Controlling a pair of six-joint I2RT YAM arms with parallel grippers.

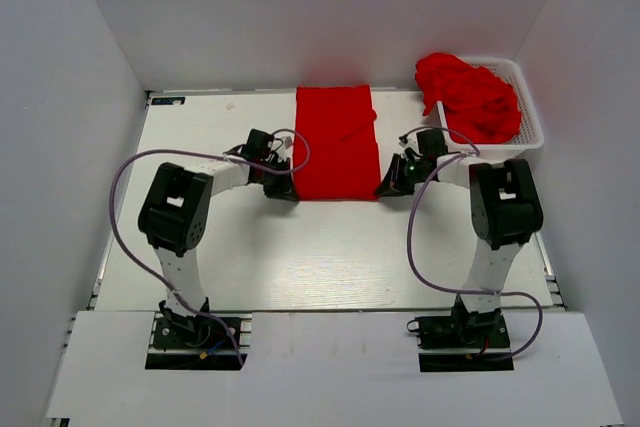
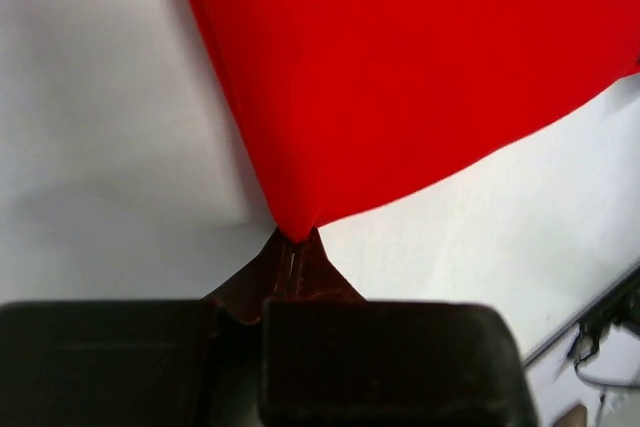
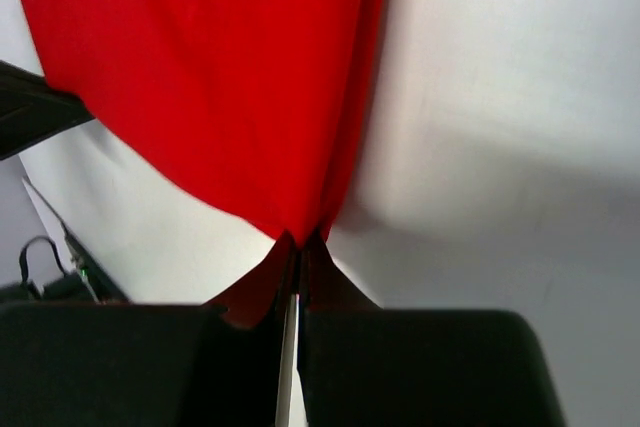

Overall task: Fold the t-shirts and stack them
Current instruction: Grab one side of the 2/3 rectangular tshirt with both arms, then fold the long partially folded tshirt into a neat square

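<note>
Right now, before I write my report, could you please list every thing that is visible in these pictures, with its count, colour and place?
flat t-shirt: one, bright red, folded into a long strip, on the middle of the table towards its far edge.
crumpled t-shirts: one heap, count unclear, bright red, in the basket.
basket: one, white plastic lattice, far right corner of the table.
table: one, white.
cables: two, lilac, one looped beside each arm.
left gripper: one, black, shut on the near left corner of the flat t-shirt.
right gripper: one, black, shut on its near right corner.
</note>
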